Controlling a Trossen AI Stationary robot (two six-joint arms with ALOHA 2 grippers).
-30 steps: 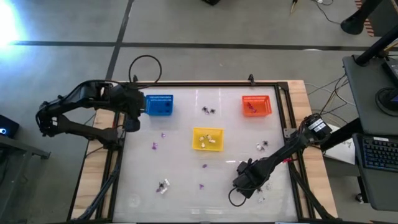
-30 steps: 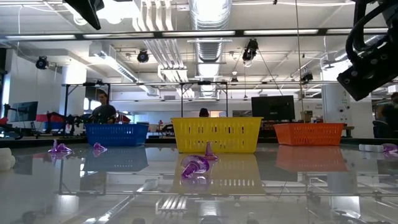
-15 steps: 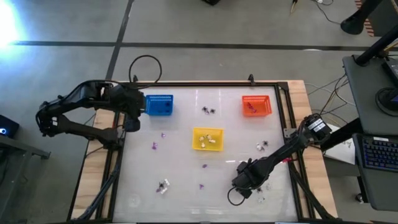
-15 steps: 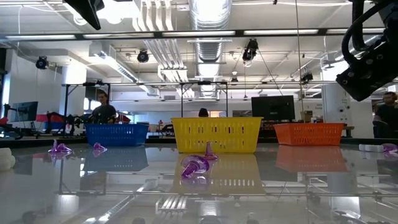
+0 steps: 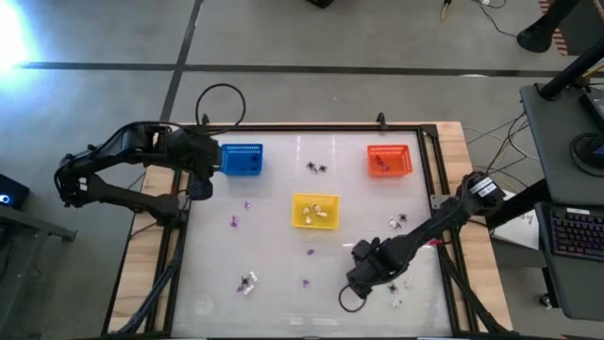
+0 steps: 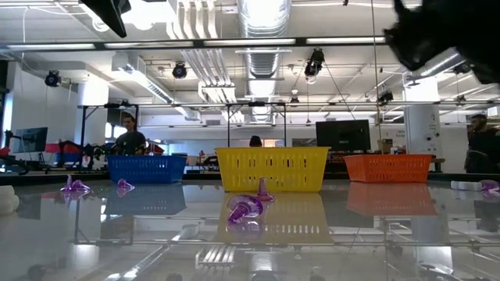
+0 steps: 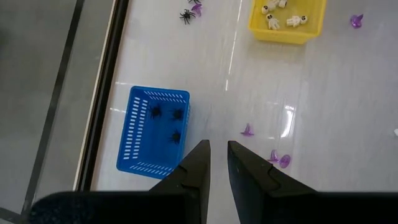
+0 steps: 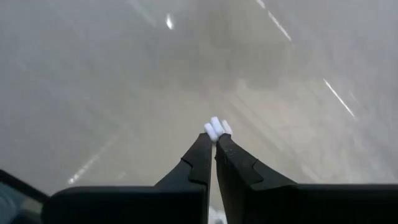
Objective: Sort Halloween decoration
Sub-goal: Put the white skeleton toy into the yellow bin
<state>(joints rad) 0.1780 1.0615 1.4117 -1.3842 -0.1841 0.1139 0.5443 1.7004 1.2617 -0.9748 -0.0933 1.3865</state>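
Pinching a small white trinket [image 8: 215, 129] at its tips, your right gripper [image 8: 213, 142] is clamped on it above the table's [image 5: 274, 274] near-right area, between the yellow basket [image 5: 314, 210] and the front edge. Other trinkets lie scattered: purple ones [image 5: 233, 222], a black spidery pair [image 5: 316, 168] between the blue basket [image 5: 242, 159] and orange basket [image 5: 390, 160]. Your left gripper [image 7: 214, 155] waits beside the blue basket, fingers nearly together, holding nothing.
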